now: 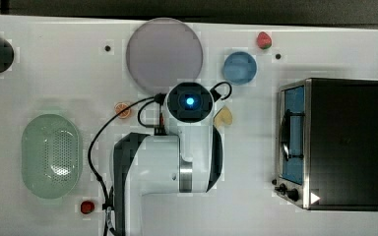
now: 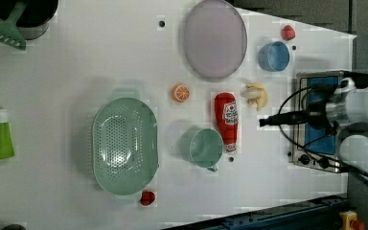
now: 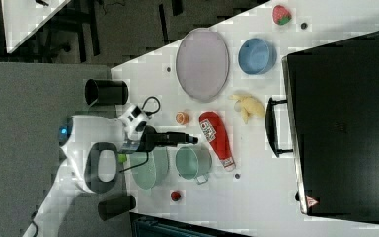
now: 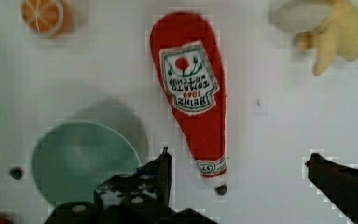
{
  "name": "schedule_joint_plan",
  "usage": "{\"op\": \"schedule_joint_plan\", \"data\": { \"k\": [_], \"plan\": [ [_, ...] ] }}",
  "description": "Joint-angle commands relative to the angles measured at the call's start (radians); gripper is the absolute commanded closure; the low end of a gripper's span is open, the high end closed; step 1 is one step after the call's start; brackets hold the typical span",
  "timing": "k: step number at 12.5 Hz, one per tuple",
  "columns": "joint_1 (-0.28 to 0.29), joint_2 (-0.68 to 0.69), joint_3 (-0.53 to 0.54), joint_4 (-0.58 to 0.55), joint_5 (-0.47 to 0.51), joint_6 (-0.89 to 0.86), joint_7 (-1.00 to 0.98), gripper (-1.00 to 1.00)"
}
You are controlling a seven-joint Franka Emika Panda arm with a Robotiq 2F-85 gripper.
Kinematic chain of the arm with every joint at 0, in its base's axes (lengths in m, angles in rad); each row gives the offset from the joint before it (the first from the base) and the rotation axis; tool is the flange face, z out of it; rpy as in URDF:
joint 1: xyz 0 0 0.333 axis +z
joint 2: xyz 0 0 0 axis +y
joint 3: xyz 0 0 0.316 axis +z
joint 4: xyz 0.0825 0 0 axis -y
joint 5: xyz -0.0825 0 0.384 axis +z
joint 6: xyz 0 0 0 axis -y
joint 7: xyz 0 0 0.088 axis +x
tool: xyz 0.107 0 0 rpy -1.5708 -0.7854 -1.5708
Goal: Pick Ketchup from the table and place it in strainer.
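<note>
Ketchup (image 2: pixel 226 120) flat on table; teal mug (image 2: pixel 204 147) just beside it on the left view's left, banana (image 2: pixel 256 94) near on the right. Strainer (image 2: pixel 123 144) open-topped; bare table between strainer and mug.

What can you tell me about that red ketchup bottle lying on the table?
The ketchup bottle is a slim red bottle that looks soft, like a toy, with a white label showing a tomato and printed lettering, and a white band at its narrow cap end. It lies flat on the white table, beside the teal mug, between an orange slice and a peeled banana. Nothing grips it; the open hand hovers above its cap end.
</note>
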Motion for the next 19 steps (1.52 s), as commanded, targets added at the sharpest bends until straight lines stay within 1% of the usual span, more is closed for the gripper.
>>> {"op": "schedule_joint_plan", "data": {
  "k": [1,3,11,15,16,19],
  "plan": [
    [-0.012,0.012,0.031,-0.008,-0.014,0.156,-0.173,-1.0],
    [-0.012,0.065,0.038,-0.028,-0.014,0.232,-0.173,-1.0],
    [-0.005,0.275,0.036,-0.036,-0.016,0.377,-0.174,-1.0],
    [-0.005,0.361,0.033,-0.036,-0.018,0.493,-0.173,-1.0],
    [-0.005,0.373,0.034,-0.036,-0.018,0.495,-0.173,-0.93],
    [-0.005,0.366,0.035,-0.031,-0.018,0.493,-0.17,-0.21]
  ]
}}
